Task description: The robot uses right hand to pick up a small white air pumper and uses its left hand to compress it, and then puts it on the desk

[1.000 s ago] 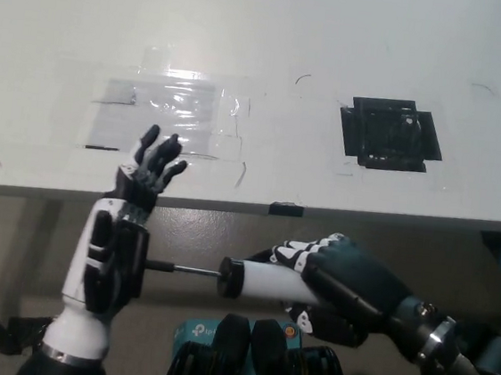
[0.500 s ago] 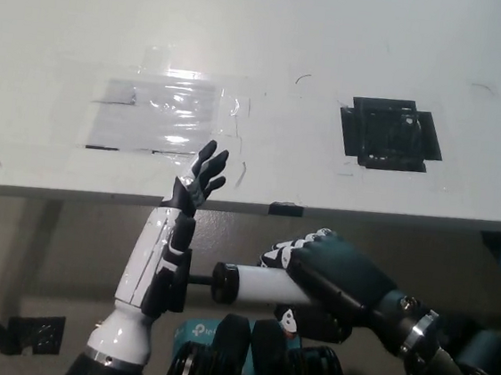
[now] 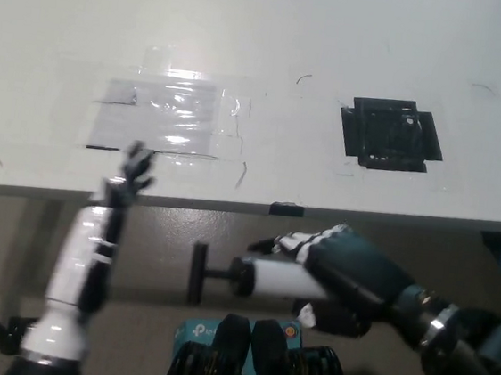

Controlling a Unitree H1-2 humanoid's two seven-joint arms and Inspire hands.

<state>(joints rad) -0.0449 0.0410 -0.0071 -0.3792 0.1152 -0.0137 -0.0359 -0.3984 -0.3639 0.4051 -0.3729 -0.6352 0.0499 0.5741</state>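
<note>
My black right hand (image 3: 340,273) is shut on the small white air pumper (image 3: 272,279), held level below the desk's front edge. Its thin rod and black T-handle (image 3: 197,274) stick out to the left, free of any touch. My white left hand (image 3: 126,179) is raised at the left with fingers apart, its palm well away from the handle and holding nothing.
The white desk (image 3: 263,63) fills the upper part of the view, with a patch of clear tape (image 3: 168,116) at left and a black taped square (image 3: 391,133) at right. A teal box (image 3: 208,331) lies on the floor below.
My left hand has swung away to the left, off the pump handle. The rod now shows extended, with the handle bare. The right hand has shifted slightly right with the pumper.
</note>
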